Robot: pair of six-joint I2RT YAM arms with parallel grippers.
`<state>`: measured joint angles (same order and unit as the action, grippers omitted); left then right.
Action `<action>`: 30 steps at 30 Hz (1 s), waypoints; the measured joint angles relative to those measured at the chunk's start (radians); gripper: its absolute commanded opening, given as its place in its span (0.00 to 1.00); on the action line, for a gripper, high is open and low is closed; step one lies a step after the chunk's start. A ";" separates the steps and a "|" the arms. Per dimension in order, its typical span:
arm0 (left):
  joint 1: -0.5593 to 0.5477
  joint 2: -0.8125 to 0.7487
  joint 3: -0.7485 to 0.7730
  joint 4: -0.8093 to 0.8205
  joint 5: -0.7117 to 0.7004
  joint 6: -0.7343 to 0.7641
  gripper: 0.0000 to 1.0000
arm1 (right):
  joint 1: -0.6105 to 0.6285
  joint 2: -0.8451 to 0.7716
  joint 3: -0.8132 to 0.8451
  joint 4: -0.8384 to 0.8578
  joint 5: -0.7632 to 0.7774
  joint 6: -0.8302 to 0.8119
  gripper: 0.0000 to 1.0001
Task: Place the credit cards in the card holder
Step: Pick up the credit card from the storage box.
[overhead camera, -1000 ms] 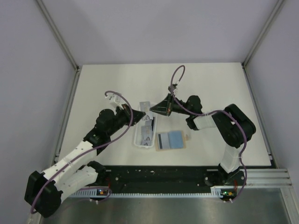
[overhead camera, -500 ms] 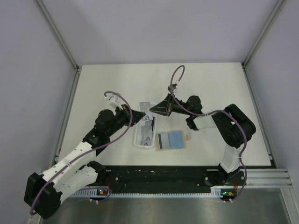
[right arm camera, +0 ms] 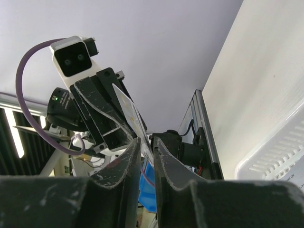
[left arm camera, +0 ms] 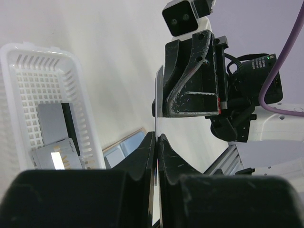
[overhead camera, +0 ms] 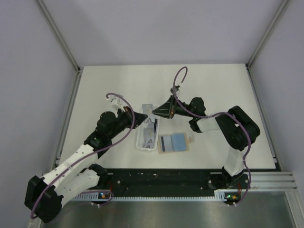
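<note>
Left gripper (left arm camera: 156, 138) clamped on credit card (right arm camera: 127, 105) — right gripper (right arm camera: 146, 146) jaws slightly apart around same card's other end

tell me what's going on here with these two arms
The two grippers face each other above the white basket, with one card between them. The left gripper is pinched shut on that card. The right gripper has a finger on either side of it, grip unclear. More cards lie in the basket. The wallet lies open beside it, a black-striped card on it.

Left end effector (left arm camera: 156, 137) pinched, right one (right arm camera: 146, 142) slightly parted.
</note>
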<state>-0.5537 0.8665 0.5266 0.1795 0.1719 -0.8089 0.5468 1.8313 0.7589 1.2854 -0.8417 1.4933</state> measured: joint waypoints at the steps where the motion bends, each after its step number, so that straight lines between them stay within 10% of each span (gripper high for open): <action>1: 0.000 0.000 0.000 0.000 0.000 0.000 0.07 | 0.000 0.000 0.000 0.000 -0.001 0.000 0.17; 9: 0.004 0.000 0.000 -0.006 0.001 0.000 0.07 | 0.000 0.000 -0.010 -0.001 -0.001 0.000 0.00; 30: 0.024 -0.005 0.000 -0.032 -0.012 0.000 0.18 | 0.000 0.000 -0.014 0.001 -0.016 0.002 0.00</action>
<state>-0.5293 0.8616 0.5266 0.1471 0.1596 -0.8089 0.5468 1.8313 0.7444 1.2865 -0.8577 1.4948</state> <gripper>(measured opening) 0.199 0.007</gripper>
